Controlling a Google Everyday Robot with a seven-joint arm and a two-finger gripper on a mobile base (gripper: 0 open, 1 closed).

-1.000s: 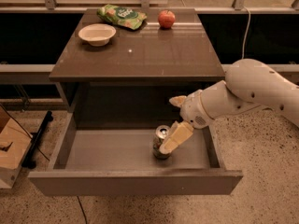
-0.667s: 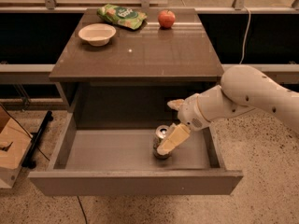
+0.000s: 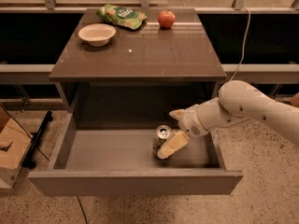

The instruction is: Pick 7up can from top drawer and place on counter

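The 7up can (image 3: pixel 161 135) stands upright on the floor of the open top drawer (image 3: pixel 107 150), right of its middle. My gripper (image 3: pixel 170 130) reaches into the drawer from the right and is open, with the can between its fingers. One pale finger (image 3: pixel 172 145) lies across the can's near side. The other finger (image 3: pixel 177 114) is behind the can and to its right. The counter (image 3: pixel 140 50) is the dark brown top above the drawer.
On the counter are a white bowl (image 3: pixel 96 33) at the back left, a green chip bag (image 3: pixel 121 16) at the back and a red apple (image 3: pixel 166 18) at the back right. A cardboard box (image 3: pixel 11 150) stands on the floor to the left. The drawer's front panel (image 3: pixel 135 182) juts toward me.
My gripper has shifted slightly left and lower, closer around the can. The can has not moved.
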